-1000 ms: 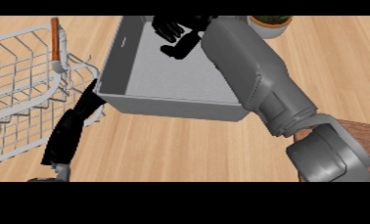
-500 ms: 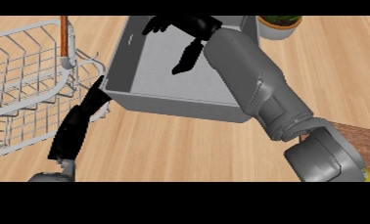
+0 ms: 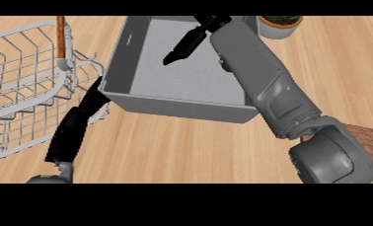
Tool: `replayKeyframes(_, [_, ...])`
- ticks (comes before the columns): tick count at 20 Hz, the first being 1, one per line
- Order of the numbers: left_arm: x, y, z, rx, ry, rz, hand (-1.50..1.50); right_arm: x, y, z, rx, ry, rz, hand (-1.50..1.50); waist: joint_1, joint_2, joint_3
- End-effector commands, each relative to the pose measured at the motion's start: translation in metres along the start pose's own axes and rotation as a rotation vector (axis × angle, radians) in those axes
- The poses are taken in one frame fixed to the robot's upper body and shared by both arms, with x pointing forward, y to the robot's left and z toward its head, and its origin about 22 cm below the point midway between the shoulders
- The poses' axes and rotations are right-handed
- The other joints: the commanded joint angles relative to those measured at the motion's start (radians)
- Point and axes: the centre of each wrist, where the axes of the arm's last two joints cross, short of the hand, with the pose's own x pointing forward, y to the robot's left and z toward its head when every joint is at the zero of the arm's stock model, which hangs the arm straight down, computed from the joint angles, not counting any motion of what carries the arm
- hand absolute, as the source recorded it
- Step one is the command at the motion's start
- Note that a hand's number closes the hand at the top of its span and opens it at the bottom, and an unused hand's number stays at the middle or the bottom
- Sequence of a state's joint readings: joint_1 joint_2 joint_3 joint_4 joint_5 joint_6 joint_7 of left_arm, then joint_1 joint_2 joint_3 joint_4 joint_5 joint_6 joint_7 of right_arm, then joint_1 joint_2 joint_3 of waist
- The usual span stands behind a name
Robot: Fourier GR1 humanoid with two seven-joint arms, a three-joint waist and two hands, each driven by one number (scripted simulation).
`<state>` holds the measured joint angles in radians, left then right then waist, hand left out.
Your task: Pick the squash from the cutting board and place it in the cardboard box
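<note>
Squash: in the box, only a small dark part with a tan stem visible at the left edge of the right forearm. It is not in the fingers of either hand; the rest of it is hidden by the right forearm.

Handling, judged from the kind of thing alone: expect a stiff, smooth-skinned, moderately weighty vegetable that will roll. Take it across its thick middle, fingers on one side and thumb opposite, not by the narrow end.

Box [image 3: 175, 102]: grey, open-topped, sits on the wooden table [image 3: 182, 146], its far corner cut by the view's upper edge.

Right hand [image 3: 191, 42]: over the box interior, fingers stretched straight and pointing down-left, holding nothing. Its grey forearm crosses the box's right side and hides that wall and the floor beneath.

Left hand [image 3: 80, 119]: lower left, just beside the box's near-left corner, fingers straight and released, empty.

Wire basket [image 3: 29, 77]: left of the box, partly cut off by the view's edge; a brown handle stands in it.

Potted plant [image 3: 280, 25]: upper right, top cut off.

Cutting board: only a brown sliver at the right edge, beside the elbow, might be it; you cannot confirm.
</note>
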<state>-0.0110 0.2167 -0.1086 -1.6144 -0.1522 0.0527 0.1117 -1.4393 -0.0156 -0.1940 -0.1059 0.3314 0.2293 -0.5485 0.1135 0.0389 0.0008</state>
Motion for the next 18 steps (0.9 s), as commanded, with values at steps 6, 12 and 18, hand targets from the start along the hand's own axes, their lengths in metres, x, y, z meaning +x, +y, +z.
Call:
replayKeyframes(6, [0.005, 0.016, -0.009, 0.058, -0.014, -0.017, 0.00, 0.006, -0.082, 0.037, -0.267, 0.021, -0.169, -1.50, -0.005, 0.022, -0.001])
replayKeyframes(12, [0.009, 0.009, -0.004, 0.053, -0.018, -0.019, 0.00, 0.008, -0.147, 0.086, -0.343, 0.033, -0.188, -1.50, 0.010, 0.033, 0.002])
replayKeyframes(18, [0.018, 0.006, -0.003, 0.025, -0.054, -0.003, 0.00, 0.013, -0.176, 0.113, -0.332, 0.006, -0.143, -1.50, 0.044, 0.044, 0.003])
